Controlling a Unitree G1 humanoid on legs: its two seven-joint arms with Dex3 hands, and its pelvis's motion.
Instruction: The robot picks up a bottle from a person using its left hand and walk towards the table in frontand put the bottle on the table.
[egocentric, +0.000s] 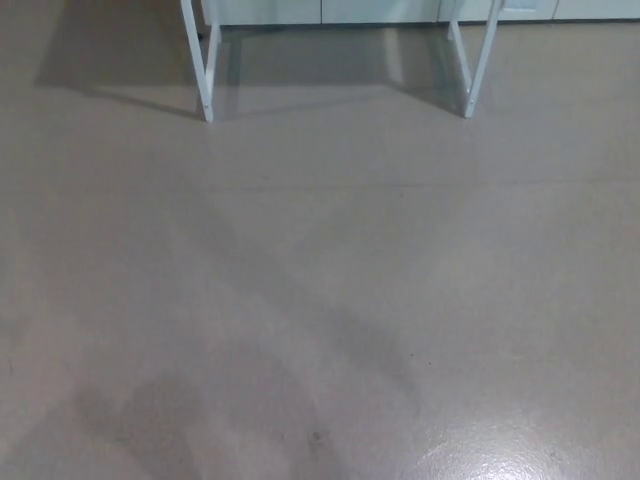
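Two white legs (197, 62), seemingly a table's, stand on grey floor (320, 300); neither hand's state can be told.

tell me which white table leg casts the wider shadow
The left leg, at upper left: its shadow spreads far leftward, while the right leg has only a narrow one.

Head camera, pitched down at the floor (320, 290) ahead.
I had just this one view: from the robot's head it faced forward and downward, floor filling most of it, with the white table legs (203, 70) standing far off along the top edge.
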